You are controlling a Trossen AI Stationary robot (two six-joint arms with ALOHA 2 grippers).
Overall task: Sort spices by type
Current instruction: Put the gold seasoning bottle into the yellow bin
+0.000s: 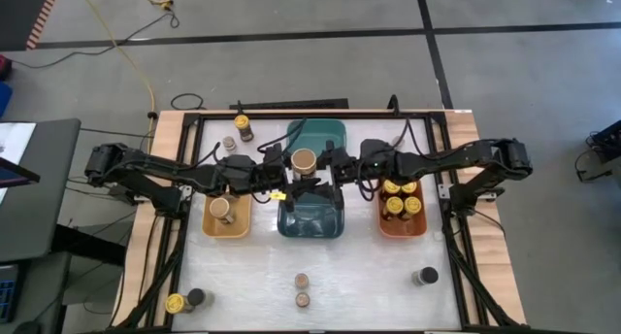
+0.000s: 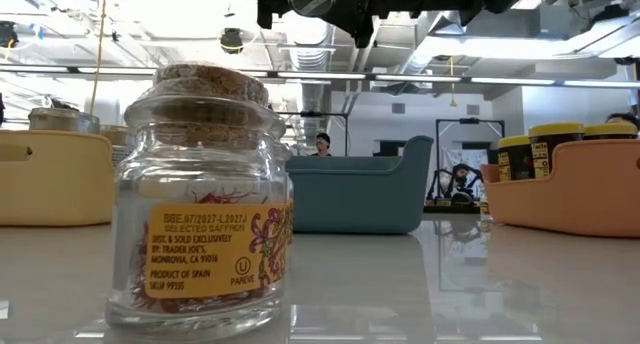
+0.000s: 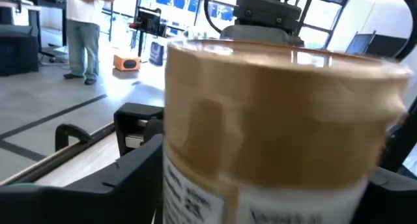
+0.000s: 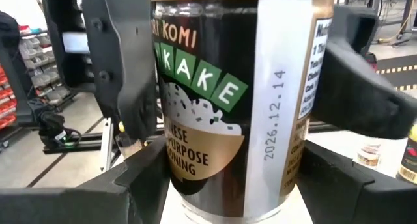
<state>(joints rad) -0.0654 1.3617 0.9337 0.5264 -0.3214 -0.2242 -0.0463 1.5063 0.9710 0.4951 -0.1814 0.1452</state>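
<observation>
Seen from above, two dark arms meet over the middle of a white table, above a teal bin [image 1: 312,220]. Between them hangs a tan-topped jar [image 1: 304,160], a seasoning tin with a dark label.

In the right wrist view the right gripper [image 4: 228,178] has its fingers on both sides of the jar, pinching it; the left gripper [image 1: 279,169] also flanks the jar from the opposite side, though whether it squeezes or has let go I cannot tell. This looks like a hand-over in mid-air, probably so the jar reaches a bin on the other arm's side.

An orange bin [image 1: 401,210] holds yellow-lidded jars (four, it seems); a yellow bin [image 1: 226,217] holds one tan-topped jar. Other jars stand loose near the table's edges.
</observation>
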